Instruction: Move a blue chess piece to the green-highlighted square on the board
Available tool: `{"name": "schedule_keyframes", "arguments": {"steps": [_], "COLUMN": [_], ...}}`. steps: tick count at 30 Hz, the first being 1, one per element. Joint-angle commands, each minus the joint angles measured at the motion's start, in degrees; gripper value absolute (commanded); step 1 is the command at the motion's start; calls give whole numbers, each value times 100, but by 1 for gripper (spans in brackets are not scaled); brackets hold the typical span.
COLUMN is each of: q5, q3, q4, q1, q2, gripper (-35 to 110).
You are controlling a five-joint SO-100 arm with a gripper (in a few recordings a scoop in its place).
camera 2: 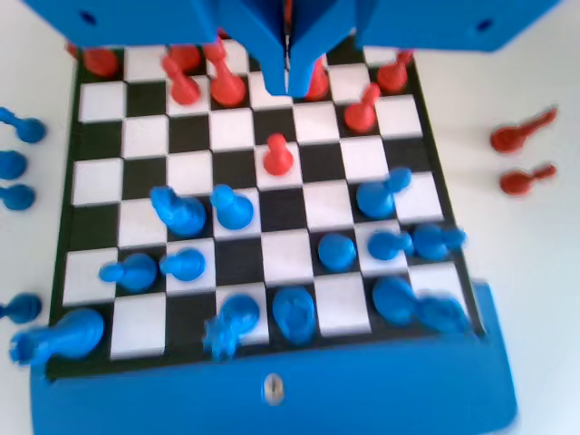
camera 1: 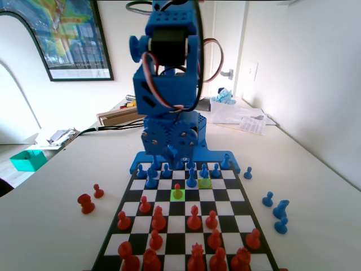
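We read the gripper (camera 2: 288,77) as closed and empty in the wrist view; its jaws meet in a thin seam at the top edge, high over the board (camera 2: 63,227), with no piece between them. In the fixed view the green square (camera 1: 177,194) lies in the board's middle, and a red pawn (camera 1: 177,189) stands on it; the same red pawn appears in the wrist view, just below the jaws. A duller olive square (camera 1: 205,183) sits two files to the right and a row nearer the arm. We cannot tell which blue pawn (camera 2: 233,208) is meant; this one stands nearest the red pawn in the wrist view. To do the step well, we judge the jaws must open wide before descending; centre over one pawn's head; keep clear of its blue neighbours; mind the red pawn on the target.
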Motion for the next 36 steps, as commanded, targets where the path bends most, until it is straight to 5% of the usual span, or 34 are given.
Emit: {"name": "schedule_keyframes", "arguments": {"steps": [1,36], "q5": [-158,-369], "q3": [26,290], "q4": [-53,-958], "q1": [35,-9], "q2": [62,-677], "gripper": [8,12]}}
